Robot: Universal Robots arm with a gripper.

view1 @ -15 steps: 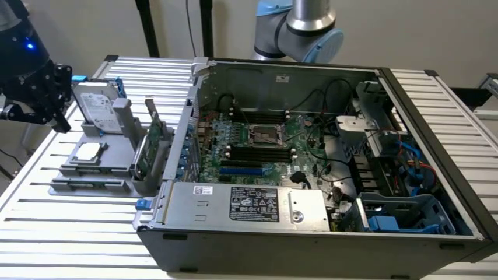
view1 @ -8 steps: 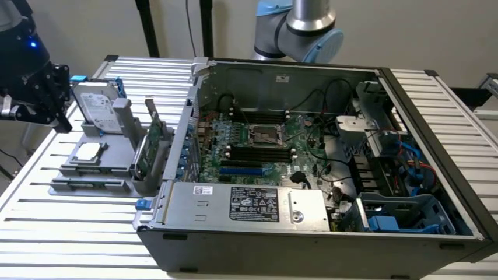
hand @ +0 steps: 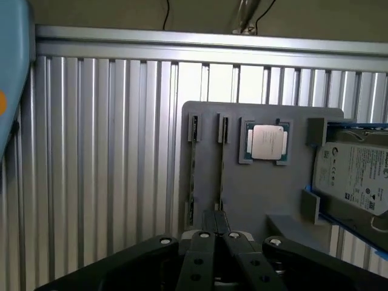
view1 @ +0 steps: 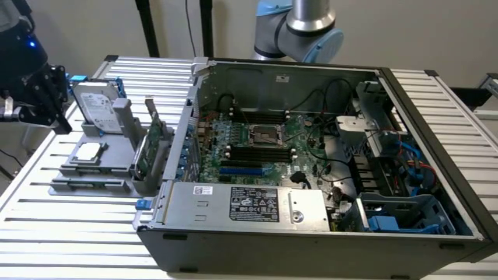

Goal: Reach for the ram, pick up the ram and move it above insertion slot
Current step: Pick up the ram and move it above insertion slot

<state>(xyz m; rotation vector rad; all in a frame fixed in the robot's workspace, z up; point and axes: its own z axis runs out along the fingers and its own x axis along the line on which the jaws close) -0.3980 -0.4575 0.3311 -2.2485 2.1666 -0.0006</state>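
Note:
My gripper (hand: 217, 219) is shut, its two black fingers pressed together with nothing between them. It hangs high over the grey parts holder (hand: 260, 194), at the exterior view's far left (view1: 43, 108). The ram (hand: 221, 173) shows edge-on as a thin dark strip in a narrow slot of the holder, just beyond my fingertips and well below them. A second, similar strip (hand: 192, 182) sits in the neighbouring slot. The black insertion slots (view1: 260, 154) lie on the motherboard inside the open computer case (view1: 311, 233), below the CPU socket.
The holder also carries a CPU (hand: 267, 142), a silver hard drive (hand: 357, 176) and tall green expansion cards (view1: 148, 146) next to the case wall. Cables and a blue drive cage (view1: 404, 216) crowd the case's right side. The slatted metal table (hand: 109, 170) surrounds the holder.

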